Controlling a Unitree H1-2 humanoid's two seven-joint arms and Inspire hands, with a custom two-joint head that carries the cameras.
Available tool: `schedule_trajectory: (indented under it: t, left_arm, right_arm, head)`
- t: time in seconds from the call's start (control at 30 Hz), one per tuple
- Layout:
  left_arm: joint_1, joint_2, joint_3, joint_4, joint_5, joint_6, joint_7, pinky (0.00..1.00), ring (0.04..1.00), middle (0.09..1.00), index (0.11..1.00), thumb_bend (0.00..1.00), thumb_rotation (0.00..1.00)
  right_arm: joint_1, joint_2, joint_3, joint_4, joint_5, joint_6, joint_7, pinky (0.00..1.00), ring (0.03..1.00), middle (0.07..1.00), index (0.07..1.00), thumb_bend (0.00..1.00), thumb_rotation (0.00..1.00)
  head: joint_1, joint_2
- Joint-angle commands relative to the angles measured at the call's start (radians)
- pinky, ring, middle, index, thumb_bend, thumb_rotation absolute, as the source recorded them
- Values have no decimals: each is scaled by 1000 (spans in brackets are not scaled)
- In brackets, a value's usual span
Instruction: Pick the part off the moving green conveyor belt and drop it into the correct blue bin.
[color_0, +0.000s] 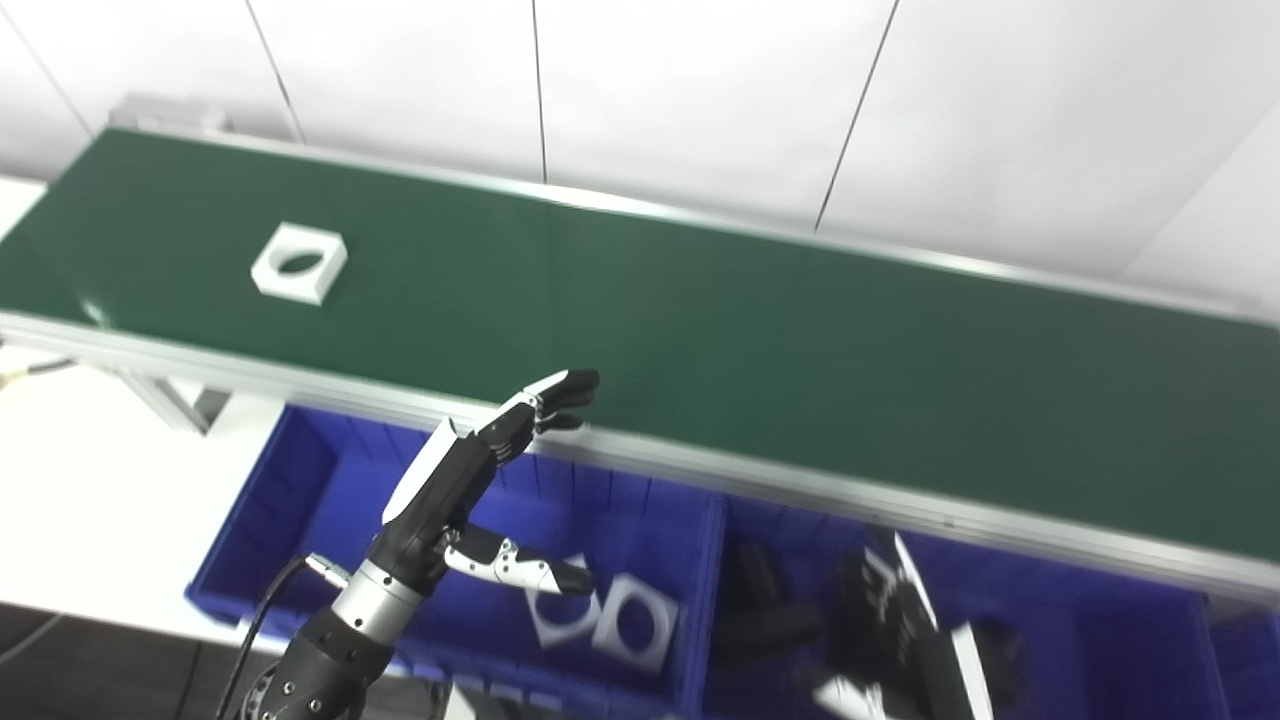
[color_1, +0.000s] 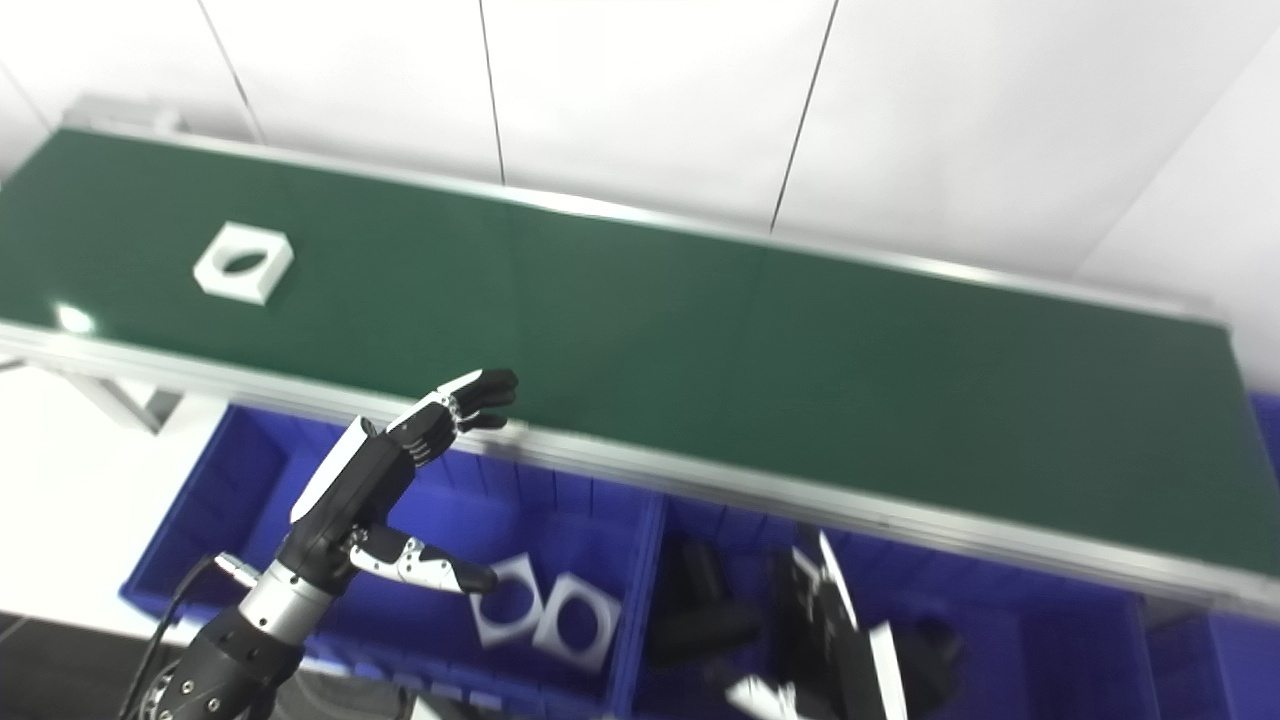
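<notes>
White wall panels with thin dark seams back a workbench where a long green conveyor belt (color_0: 700, 330) with a silver metal frame runs diagonally from upper left to lower right. Nearest the viewer, a row of blue plastic bins sits below the belt's front rail. The left blue bin (color_0: 300, 480) holds two white square parts with round holes (color_0: 610, 615) lying flat side by side near its right wall. The neighbouring blue bin (color_0: 1100, 640) holds dark pieces, and the right hand (color_0: 900, 620), black and white and blurred, is low over it; it is partly open. The left hand (color_0: 480, 460), black with white panels, is raised over the left bin, its fingers (color_0: 555, 395) spread and reaching to the belt's front rail, thumb out sideways, holding nothing. Farther back, well apart from that hand and up to its left, a white square block with a round hole through it (color_0: 298, 262) lies flat on the belt, hole facing up, corners slightly turned against the belt's edges.
</notes>
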Motion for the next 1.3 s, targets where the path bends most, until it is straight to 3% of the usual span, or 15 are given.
schedule_trajectory:
  t: [0.0, 0.3, 0.6, 0.73, 0.93, 1.07, 1.27]
  left_arm:
    - [-22, 23, 12, -24, 5, -38, 7, 797, 873, 896, 876, 866, 299]
    - [-89, 90, 74, -61, 87, 16, 5, 824, 901, 932, 912, 789, 354]
    - [-209, 205, 142, -75, 84, 132, -33, 845, 895, 917, 907, 775, 347]
    - [-278, 269, 159, -35, 92, 130, -46, 826, 890, 918, 903, 762, 339]
    - [-366, 356, 178, 17, 125, 181, -78, 839, 893, 917, 902, 728, 295]
    - [-429, 403, 172, 79, 169, 194, -90, 770, 862, 908, 899, 716, 260]
    - [-513, 448, 161, 140, 237, 281, -120, 840, 907, 926, 906, 755, 187]
  right_arm:
    - [-9, -7, 6, -16, 23, -59, -11, 765, 815, 847, 961, 849, 407]
    - [-27, -23, 21, 15, 29, -59, -29, 748, 807, 852, 964, 847, 403]
    - [-41, -21, 35, 37, 37, -59, -41, 755, 807, 848, 963, 841, 380]
    - [-48, -25, 41, 44, 32, -59, -49, 748, 805, 846, 966, 842, 382]
    - [-58, -28, 42, 60, 40, -59, -54, 737, 800, 840, 965, 855, 381]
    - [-60, -24, 29, 65, 71, -59, -26, 744, 806, 844, 963, 861, 355]
    - [-65, -32, 34, 67, 57, -59, -35, 743, 805, 847, 964, 845, 371]
  head:
    - [6, -7]
    - [31, -43]
    - [47, -73]
    - [50, -83]
    - [61, -93]
    - [70, -96]
    - [78, -98]
